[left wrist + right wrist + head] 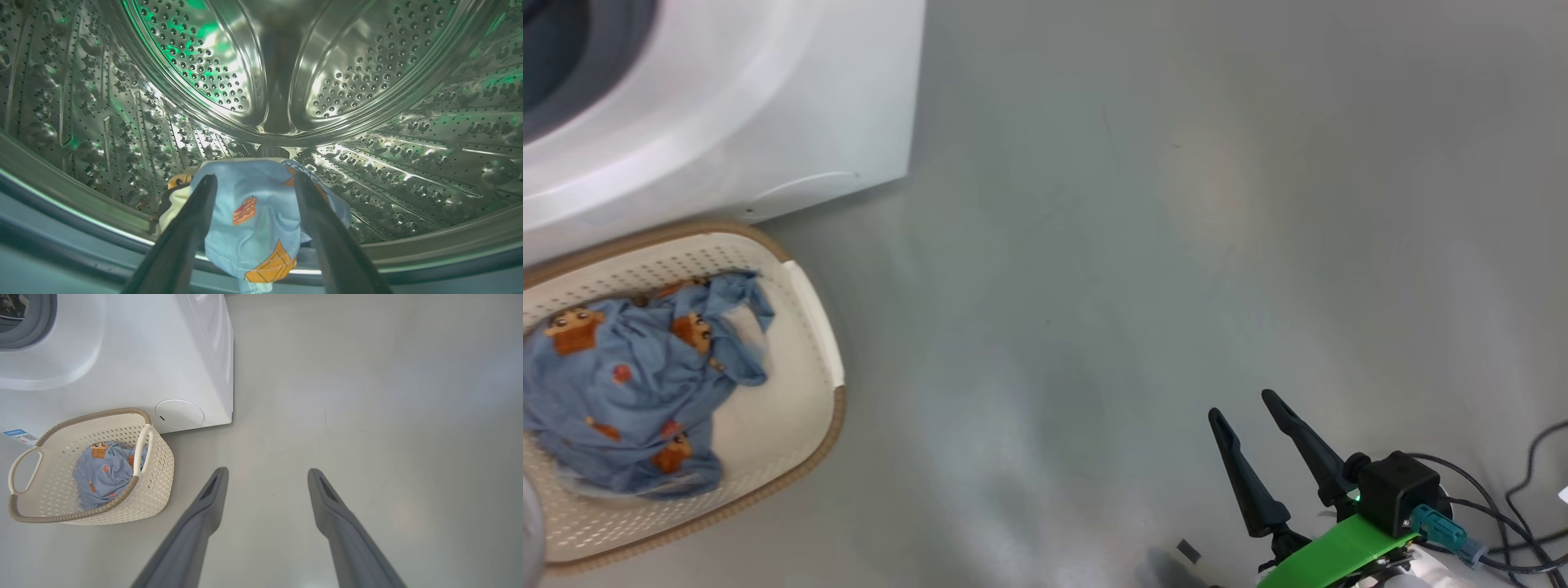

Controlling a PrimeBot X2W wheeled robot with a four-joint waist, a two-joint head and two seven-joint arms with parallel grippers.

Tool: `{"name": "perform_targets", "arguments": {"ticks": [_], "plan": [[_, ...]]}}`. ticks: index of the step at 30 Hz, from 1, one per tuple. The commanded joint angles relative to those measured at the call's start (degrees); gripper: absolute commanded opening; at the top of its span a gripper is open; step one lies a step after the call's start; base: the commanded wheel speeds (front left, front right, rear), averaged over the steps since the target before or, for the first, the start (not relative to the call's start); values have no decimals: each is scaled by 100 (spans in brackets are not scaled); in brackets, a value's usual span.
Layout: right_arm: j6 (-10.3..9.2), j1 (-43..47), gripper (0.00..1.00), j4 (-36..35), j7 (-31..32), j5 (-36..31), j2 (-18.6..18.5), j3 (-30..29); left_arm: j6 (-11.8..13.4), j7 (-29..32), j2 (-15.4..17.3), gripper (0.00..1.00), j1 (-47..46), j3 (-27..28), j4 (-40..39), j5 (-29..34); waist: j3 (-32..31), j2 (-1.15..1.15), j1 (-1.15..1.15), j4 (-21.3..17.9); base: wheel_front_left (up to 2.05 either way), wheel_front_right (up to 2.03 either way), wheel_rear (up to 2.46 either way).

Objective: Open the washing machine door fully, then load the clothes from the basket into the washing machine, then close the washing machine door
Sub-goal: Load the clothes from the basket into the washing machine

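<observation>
In the left wrist view my left gripper (255, 177) reaches into the washing machine's steel drum (351, 77). Its fingers stand wide apart, open. A light blue piece of the clothes (261, 220) with orange prints lies between them, at the drum's front lip. More blue clothes (629, 384) (104, 477) lie in the cream basket (827, 327) (161, 469), which stands on the floor against the white washing machine (768, 106) (143, 355). My right gripper (1243, 403) (267, 471) hangs open and empty over bare floor, well right of the basket. The washing machine door is out of view.
Grey floor (1176, 245) spreads to the right of the machine and basket. Dark cables (1515, 498) trail at the lower right by my right wrist. A round service flap (179, 414) and a blue label (18, 436) mark the machine's front.
</observation>
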Motion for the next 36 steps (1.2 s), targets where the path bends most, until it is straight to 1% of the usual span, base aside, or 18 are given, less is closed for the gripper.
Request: {"name": "perform_targets", "arguments": {"ticks": [1, 5, 8, 12, 16, 17, 24, 28, 32, 36], "plan": [[9, -17, 100, -70, -28, 84, -100, 137, 33, -62, 149, 100, 167, 6, -102, -43, -127, 0, 0, 144, 0, 0, 0], [9, -57, 100, -35, -28, 83, -130, 132, 31, -92, 3, 100, 317, 63, -86, -170, -277, 0, 0, 317, 0, 0, 0], [9, -93, 100, -19, -28, 80, -147, 95, -30, -109, -138, 100, 435, 117, -83, -286, -378, 0, 0, 458, 0, 0, 0], [9, -142, 100, -6, -28, 76, -143, 25, -179, -123, -372, 100, 606, 175, -164, -437, -492, 0, 0, 659, 0, 0, 0], [9, -183, 100, 10, -28, 69, -125, -42, -344, -127, -626, 100, 880, 149, -463, -492, -593, 0, 0, 866, 0, 0, 0], [9, -183, 100, 10, -28, 69, -125, -42, -344, -127, -626, 100, 880, 149, -463, -492, -593, 0, 0, 866, 0, 0, 0], [9, -175, 100, 60, -28, 49, -113, -122, -667, -128, -960, 100, 1509, 104, -1004, -603, -835, 0, 0, 1169, 0, 0, 0], [9, -156, 100, 62, -28, 39, -112, -179, -852, -128, -1075, 100, 1873, 5, -1363, -654, -944, 0, 0, 1305, 0, 0, 0], [9, -146, 100, 55, -28, 22, -114, -245, -1017, -129, -1124, 100, 2270, -160, -1746, -754, -1006, 0, 0, 1417, 0, 0, 0], [9, -138, 100, 52, -28, 7, -121, -303, -1161, -129, -1131, 100, 2725, -548, -2020, -1135, -1073, 0, 0, 1502, 0, 0, 0]]}}
